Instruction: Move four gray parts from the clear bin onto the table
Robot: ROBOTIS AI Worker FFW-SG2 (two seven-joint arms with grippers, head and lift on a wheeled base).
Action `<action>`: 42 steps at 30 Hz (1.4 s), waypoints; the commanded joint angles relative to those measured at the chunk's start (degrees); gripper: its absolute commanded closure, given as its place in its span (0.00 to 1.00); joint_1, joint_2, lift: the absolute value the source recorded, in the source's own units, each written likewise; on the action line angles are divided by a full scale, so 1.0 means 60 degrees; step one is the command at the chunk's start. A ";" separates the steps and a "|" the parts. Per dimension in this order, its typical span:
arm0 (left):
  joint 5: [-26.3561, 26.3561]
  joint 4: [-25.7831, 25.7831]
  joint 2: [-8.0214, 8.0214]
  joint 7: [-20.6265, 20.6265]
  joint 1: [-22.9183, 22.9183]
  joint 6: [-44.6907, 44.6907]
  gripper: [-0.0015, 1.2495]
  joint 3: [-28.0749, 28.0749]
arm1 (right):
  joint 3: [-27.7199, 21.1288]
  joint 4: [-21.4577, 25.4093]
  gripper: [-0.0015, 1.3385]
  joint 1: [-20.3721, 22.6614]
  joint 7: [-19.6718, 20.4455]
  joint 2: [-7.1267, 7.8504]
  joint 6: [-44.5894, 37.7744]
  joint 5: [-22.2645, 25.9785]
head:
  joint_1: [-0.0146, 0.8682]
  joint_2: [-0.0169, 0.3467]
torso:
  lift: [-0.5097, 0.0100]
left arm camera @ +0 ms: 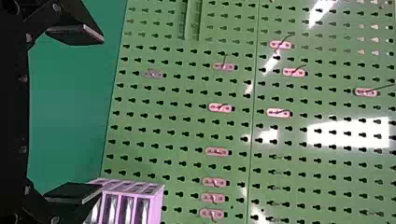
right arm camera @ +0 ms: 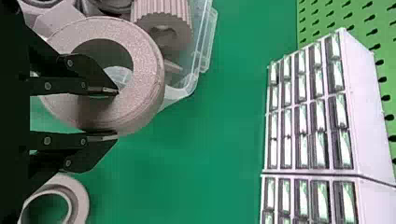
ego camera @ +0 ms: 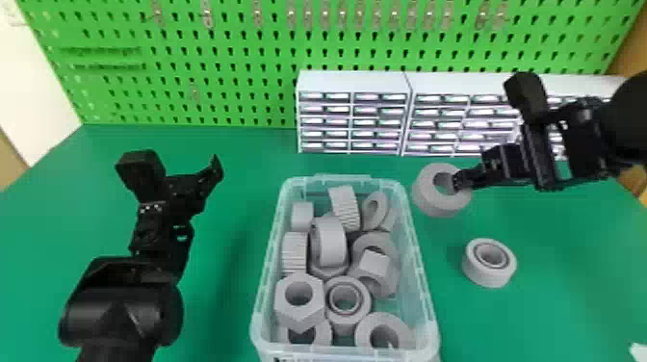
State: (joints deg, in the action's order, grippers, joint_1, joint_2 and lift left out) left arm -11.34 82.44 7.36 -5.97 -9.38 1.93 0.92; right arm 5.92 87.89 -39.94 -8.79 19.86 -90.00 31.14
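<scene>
Head view: right pincer (ego camera: 457, 182) grips thick gray ring (ego camera: 433, 206), probably transfer two. Next: lower, release onto counter (ego camera: 568, 289) (bearing (ego camera: 487, 277) nearby). Left pincer (ego camera: 178, 166) open.

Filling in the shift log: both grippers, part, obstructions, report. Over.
Right gripper clamping gray ring beside clear bin. Left gripper open, empty. Gray bearing on table nearby, possible obstruction.

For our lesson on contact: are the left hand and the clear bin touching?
Apart. In the head view, green table shows between the left hand and clear bin.
</scene>
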 commanded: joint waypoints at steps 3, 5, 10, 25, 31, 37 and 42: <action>0.0000 -0.0014 -0.0012 0.0000 -0.0018 0.0000 0.13 0.0038 | -0.0079 -0.0014 0.74 0.0153 0.0000 0.0015 -0.0014 -0.0136 | 0.80 0.24 | 0.88; 0.0000 -0.0014 -0.0012 0.0000 -0.0018 0.0000 0.13 0.0038 | -0.0108 -0.0029 0.74 0.0197 0.0000 0.0015 -0.0014 -0.0166 | 0.80 0.24 | 0.88; -0.0015 -0.0014 -0.0012 -0.0015 -0.0033 0.0000 0.13 0.0038 | -0.0167 -0.0029 0.74 0.0314 0.0000 0.0015 -0.0014 -0.0210 | 0.80 0.24 | 0.88; -0.0029 -0.0014 -0.0012 -0.0015 -0.0033 0.0000 0.13 0.0038 | -0.0181 -0.0205 0.74 0.0534 0.0000 -0.0044 -0.0014 -0.0488 | 0.80 0.24 | 0.88; -0.0029 -0.0014 -0.0012 -0.0015 -0.0047 0.0000 0.13 0.0038 | -0.0108 -0.0336 0.74 0.0592 0.0000 -0.0102 -0.0014 -0.0605 | 0.80 0.24 | 0.88; -0.0029 -0.0014 -0.0012 -0.0015 -0.0047 0.0000 0.13 0.0023 | -0.0079 -0.0497 0.74 0.0695 0.0000 -0.0117 -0.0014 -0.0708 | 0.80 0.24 | 0.88; -0.0029 -0.0014 -0.0012 -0.0015 -0.0062 0.0000 0.13 0.0008 | 0.0083 -0.0776 0.74 0.0724 0.0000 -0.0117 -0.0014 -0.0722 | 0.80 0.24 | 0.88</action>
State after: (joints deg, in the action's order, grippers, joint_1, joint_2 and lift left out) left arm -11.51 82.35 7.29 -6.06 -9.67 1.93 1.05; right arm 5.69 84.54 -35.76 -8.79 19.16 -90.00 26.90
